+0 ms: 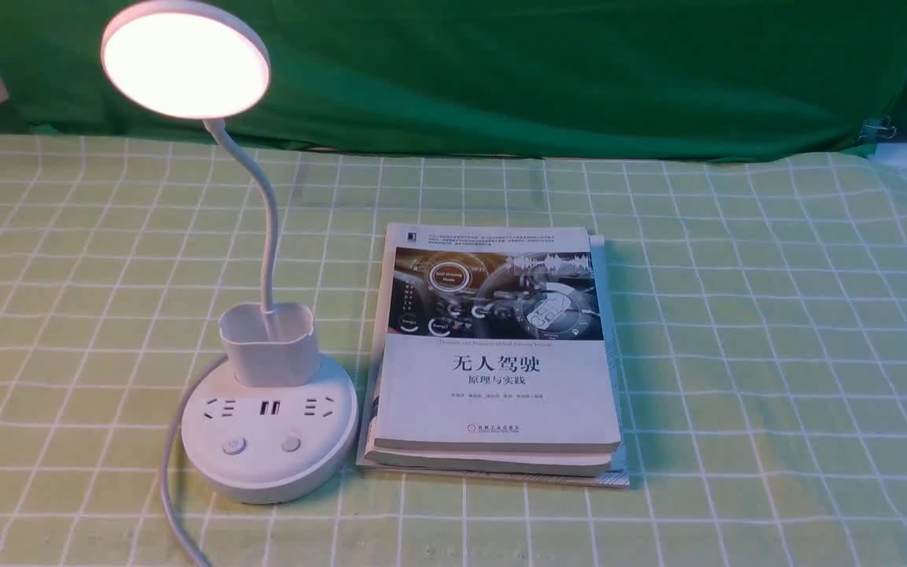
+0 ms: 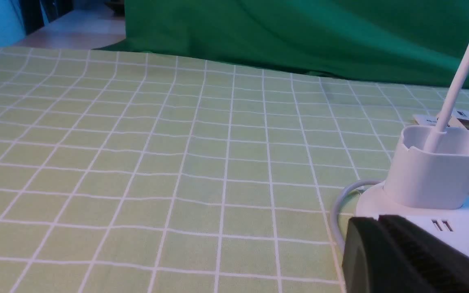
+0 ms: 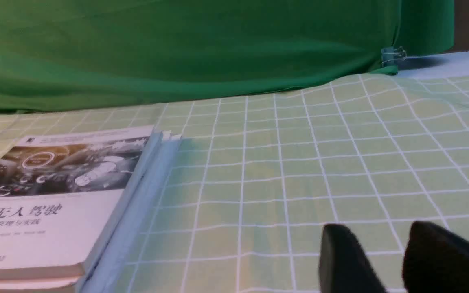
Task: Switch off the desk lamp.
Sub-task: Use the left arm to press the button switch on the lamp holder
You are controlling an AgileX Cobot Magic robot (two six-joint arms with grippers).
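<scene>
Lamp point(image 1: 271, 425) glows on the checked cloth point(image 1: 737, 354), its round base just left of the stacked books point(image 1: 501, 354), its lit disc (bright enough to wash out white) raised on the bendy neck. The left gripper point(image 2: 387, 221) has its fingers closed together, nothing visible between them; the right gripper point(image 3: 377, 228) has its fingers parted, with cloth showing between.

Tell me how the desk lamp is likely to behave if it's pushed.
The desk lamp would probably slide rather than tip at its broad, round base. Pushed up high, its thin, curved neck would likely flex, and the wide disc head might sway.
</scene>
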